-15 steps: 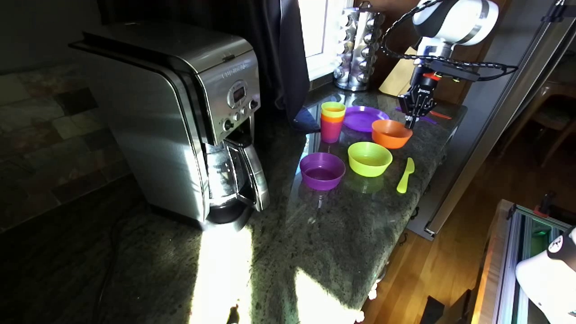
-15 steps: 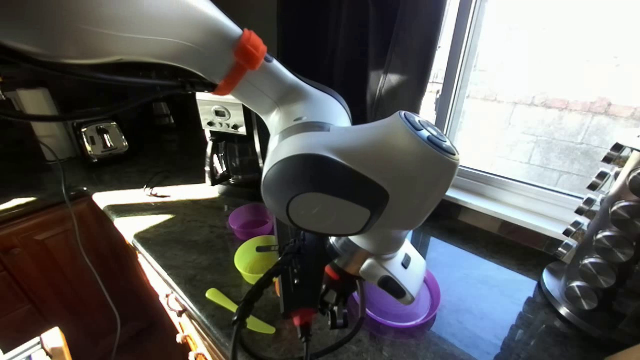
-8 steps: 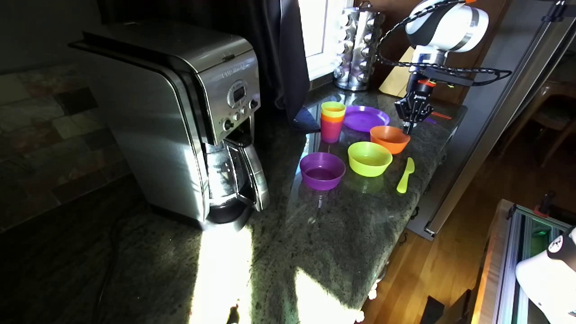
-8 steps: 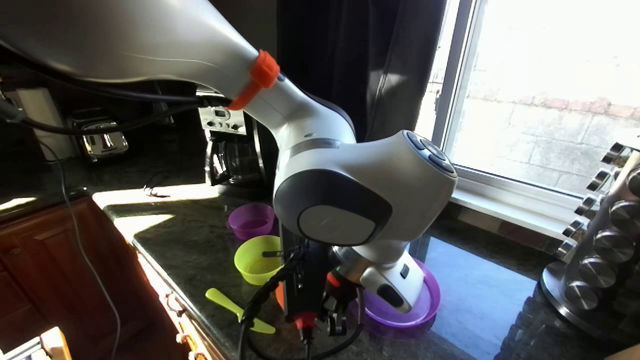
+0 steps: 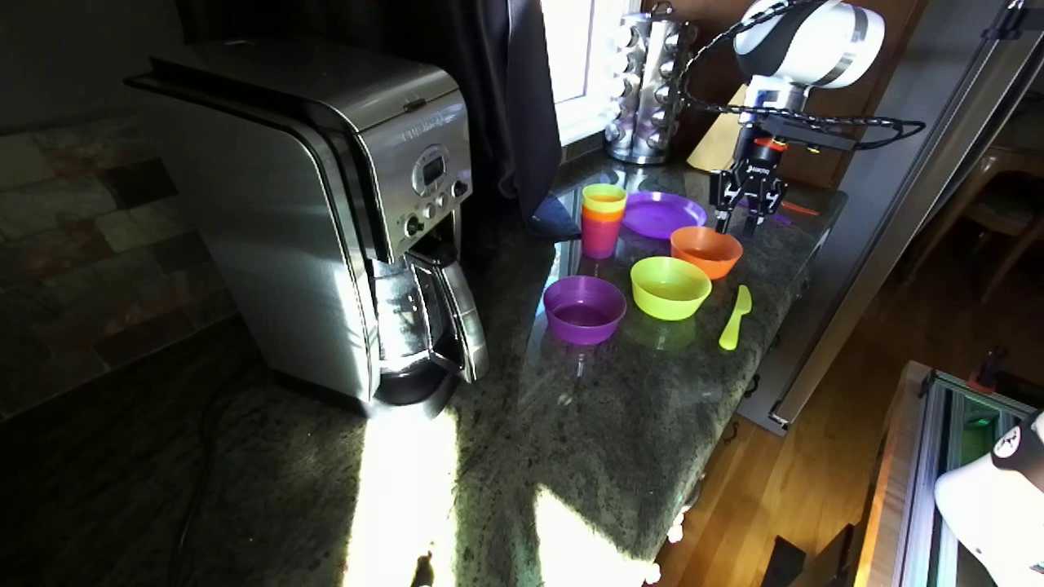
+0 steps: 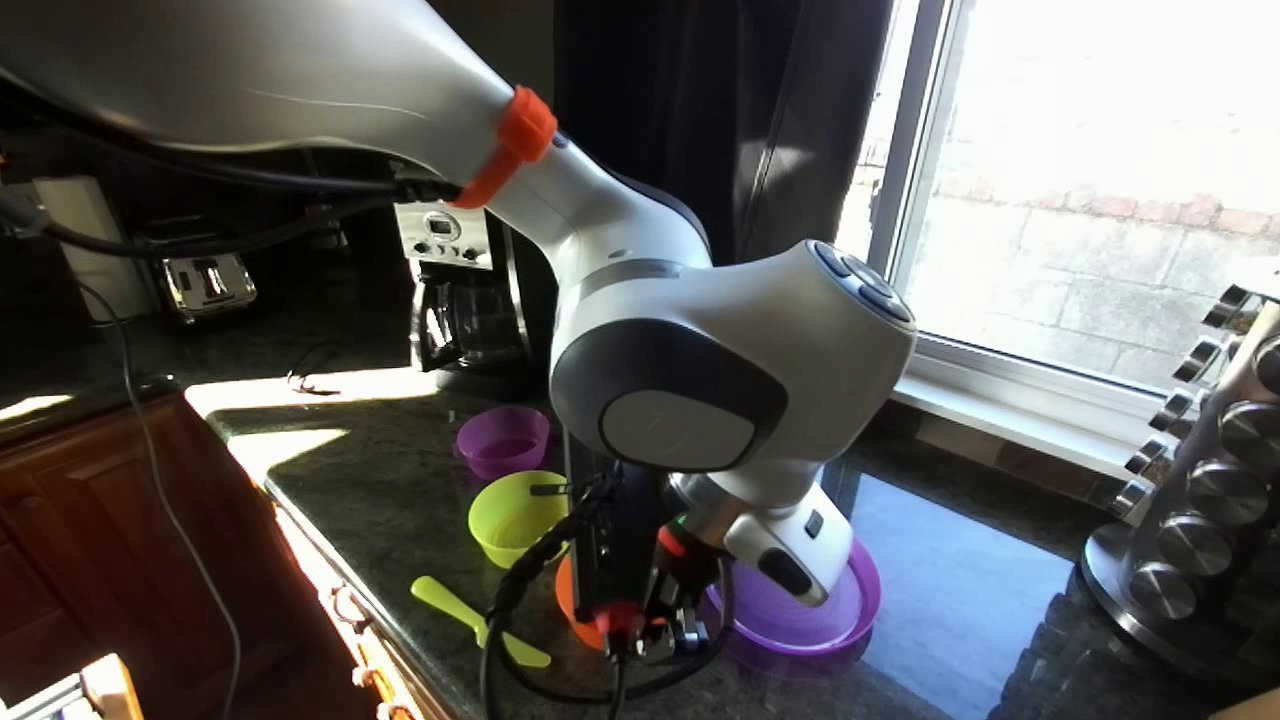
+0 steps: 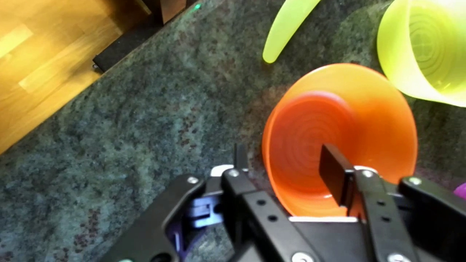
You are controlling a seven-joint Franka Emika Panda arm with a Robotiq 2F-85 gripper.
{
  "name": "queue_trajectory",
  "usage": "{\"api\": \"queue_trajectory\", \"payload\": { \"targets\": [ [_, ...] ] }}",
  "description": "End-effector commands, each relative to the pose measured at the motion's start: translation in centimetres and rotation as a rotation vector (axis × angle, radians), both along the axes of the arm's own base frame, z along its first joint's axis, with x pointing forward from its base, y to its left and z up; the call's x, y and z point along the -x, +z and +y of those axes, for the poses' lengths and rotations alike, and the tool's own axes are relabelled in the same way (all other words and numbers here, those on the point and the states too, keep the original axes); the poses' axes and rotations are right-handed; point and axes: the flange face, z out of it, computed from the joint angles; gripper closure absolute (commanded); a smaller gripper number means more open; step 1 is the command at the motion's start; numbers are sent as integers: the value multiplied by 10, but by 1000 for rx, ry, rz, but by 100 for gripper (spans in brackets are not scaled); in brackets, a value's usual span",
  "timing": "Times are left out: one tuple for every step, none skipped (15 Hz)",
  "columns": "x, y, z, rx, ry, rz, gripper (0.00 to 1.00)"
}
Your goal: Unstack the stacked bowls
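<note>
Three bowls sit apart on the dark counter in both exterior views: a purple bowl [image 5: 584, 319], a lime green bowl [image 5: 670, 300] and an orange bowl [image 5: 703, 254]. My gripper [image 5: 737, 223] is open just above the rim of the orange bowl. In the wrist view the gripper [image 7: 285, 163] has one finger over the inside of the orange bowl [image 7: 309, 123] and one outside its wall, with nothing pinched between. The lime green bowl [image 7: 426, 47] shows at the upper right there. The arm covers much of the orange bowl [image 6: 568, 605] in an exterior view.
A lime knife [image 5: 736, 319] lies near the counter's front edge. Behind the bowls are a purple plate [image 5: 661, 216] and a stack of coloured cups [image 5: 602, 224]. A coffee maker [image 5: 391, 212] stands farther along, and a spice rack [image 5: 644, 90] at the back.
The orange bowl moved down and slightly towards the lime green one with the shut gripper at its rim. Since then the gripper has opened and risen a little, while the bowl stays put.
</note>
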Motion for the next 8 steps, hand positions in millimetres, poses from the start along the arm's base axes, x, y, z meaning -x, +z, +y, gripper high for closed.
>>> {"api": "queue_trajectory", "payload": {
  "targets": [
    [10, 40, 15, 18, 1, -51, 12],
    [10, 52, 19, 26, 6, -70, 5],
    [10, 66, 24, 31, 21, -90, 1],
    [10, 78, 28, 48, 26, -114, 0],
    [10, 91, 33, 57, 39, -136, 0],
    [11, 103, 39, 65, 52, -156, 0],
    [13, 114, 45, 74, 65, -174, 0],
    [16, 125, 54, 78, 79, -183, 0]
  ]
}}
